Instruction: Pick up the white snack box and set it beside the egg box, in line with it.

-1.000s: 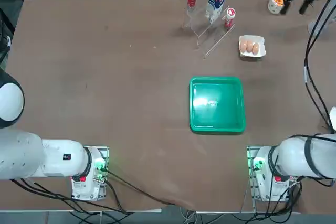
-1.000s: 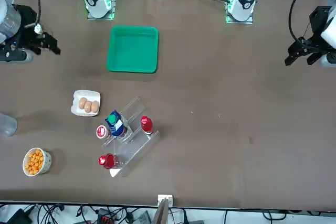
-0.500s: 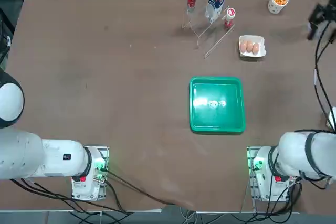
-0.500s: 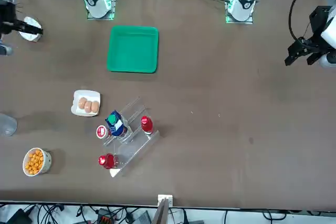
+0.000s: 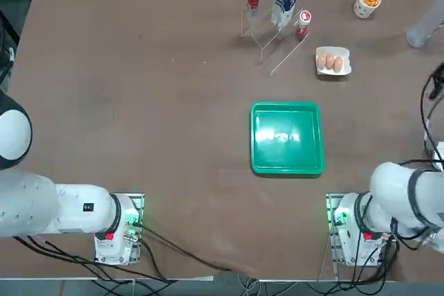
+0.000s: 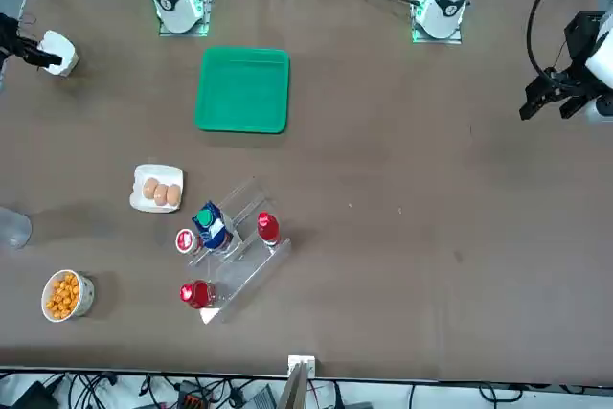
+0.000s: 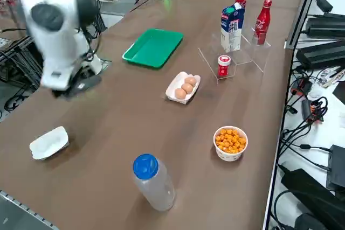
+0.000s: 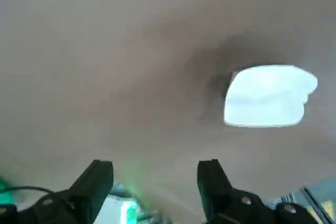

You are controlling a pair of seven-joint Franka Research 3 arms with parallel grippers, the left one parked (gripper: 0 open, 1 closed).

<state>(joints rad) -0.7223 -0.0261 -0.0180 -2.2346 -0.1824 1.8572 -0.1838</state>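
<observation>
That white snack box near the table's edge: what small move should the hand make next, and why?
Probably move over the white snack box and lower. The right hand is open and empty, apart from the box, which lies far from the egg box.

snack box [image 7: 49, 142] at table edge, well apart from egg box [image 7: 183, 87]

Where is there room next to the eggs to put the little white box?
Bare table lies between the egg box and the green tray, and toward the orange snack cup. The clear bottle rack crowds its other side.
</observation>
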